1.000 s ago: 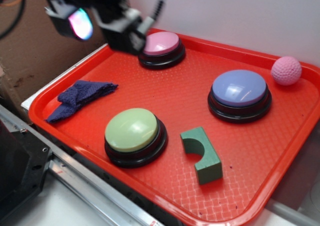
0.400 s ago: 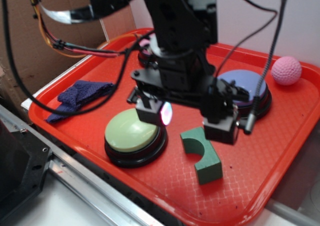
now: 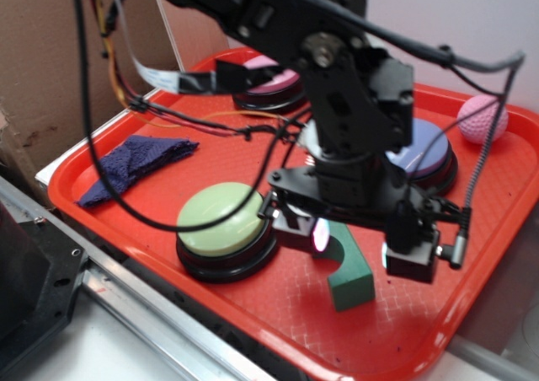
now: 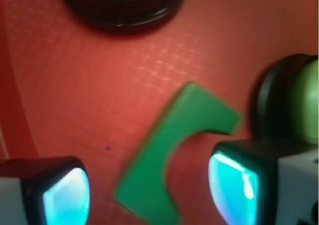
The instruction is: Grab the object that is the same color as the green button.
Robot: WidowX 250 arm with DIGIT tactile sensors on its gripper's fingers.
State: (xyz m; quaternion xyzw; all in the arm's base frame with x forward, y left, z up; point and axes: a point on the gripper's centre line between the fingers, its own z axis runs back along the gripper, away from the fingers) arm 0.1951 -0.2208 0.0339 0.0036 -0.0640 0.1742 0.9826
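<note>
I am seeing the small dark green matte block with the arch cutout [image 4: 172, 155] lying flat on the red textured plastic tray [image 3: 253, 153], just beside the pale lime-green dome button on its black base [image 3: 221, 221]. My pincer [image 3: 364, 248] is hanging released over the block, one finger on each side, not touching it. The lavender-blue dome button [image 3: 421, 149] is sitting behind.

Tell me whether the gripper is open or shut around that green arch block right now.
Open. In the wrist view the gripper has its fingers spread on either side of the green arch block, which lies flat on the red tray, not clamped.
</note>
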